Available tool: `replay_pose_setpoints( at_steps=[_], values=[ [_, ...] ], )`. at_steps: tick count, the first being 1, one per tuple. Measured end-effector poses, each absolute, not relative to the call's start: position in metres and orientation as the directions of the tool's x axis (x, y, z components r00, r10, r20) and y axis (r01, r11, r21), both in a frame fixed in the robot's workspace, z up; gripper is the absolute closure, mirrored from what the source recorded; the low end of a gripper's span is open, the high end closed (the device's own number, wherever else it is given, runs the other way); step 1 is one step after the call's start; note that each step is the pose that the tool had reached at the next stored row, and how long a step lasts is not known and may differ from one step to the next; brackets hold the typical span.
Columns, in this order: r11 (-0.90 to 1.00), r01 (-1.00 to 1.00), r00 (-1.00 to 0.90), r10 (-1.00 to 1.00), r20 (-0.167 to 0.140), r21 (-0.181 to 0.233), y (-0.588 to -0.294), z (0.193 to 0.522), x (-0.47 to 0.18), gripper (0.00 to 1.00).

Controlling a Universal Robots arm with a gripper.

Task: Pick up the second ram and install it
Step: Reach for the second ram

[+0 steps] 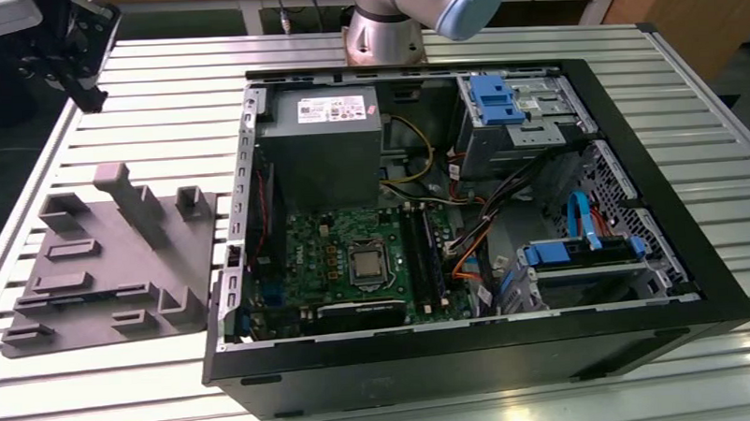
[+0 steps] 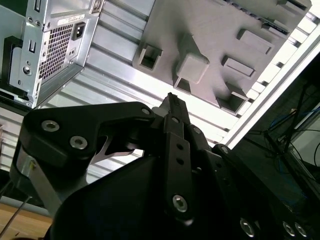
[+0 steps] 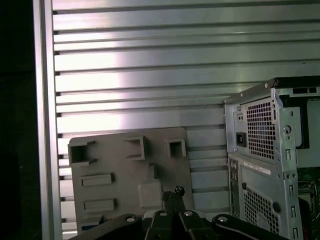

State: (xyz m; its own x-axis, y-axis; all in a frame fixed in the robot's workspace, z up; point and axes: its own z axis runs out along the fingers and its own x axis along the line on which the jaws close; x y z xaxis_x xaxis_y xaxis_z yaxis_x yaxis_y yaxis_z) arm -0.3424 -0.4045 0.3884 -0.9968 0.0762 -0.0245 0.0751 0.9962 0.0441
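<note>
The second ram is in the long holder of the grey fixture. My gripper (image 2: 172, 100) is shut, its two black fingers pressed together with nothing between them. In both wrist views it hangs above the slatted table, over the grey moulded fixture (image 3: 125, 170) and beside the back of the open computer case (image 3: 270, 150). In the exterior view the case (image 1: 480, 347) lies on its side with the green motherboard (image 1: 339, 240) exposed. Long black memory slots (image 1: 424, 251) run beside the processor. Whether a stick sits in them I cannot tell.
The grey fixture (image 1: 103, 267) lies at the exterior view's left of the case, its raised holders bare but for the ram in the long one. The arm's base (image 1: 387, 27) stands behind the case. Inside are a power supply (image 1: 323, 137), blue drive brackets (image 1: 496, 99) and loose cables (image 1: 476, 235).
</note>
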Motion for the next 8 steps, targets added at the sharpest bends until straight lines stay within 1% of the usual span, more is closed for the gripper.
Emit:
replay_pose_setpoints(
  at_steps=[8],
  values=[
    [0.996,0.075,-0.997,0.076,-0.025,0.043,-0.4063,0.386,-0.3451,0.89]
  ],
)
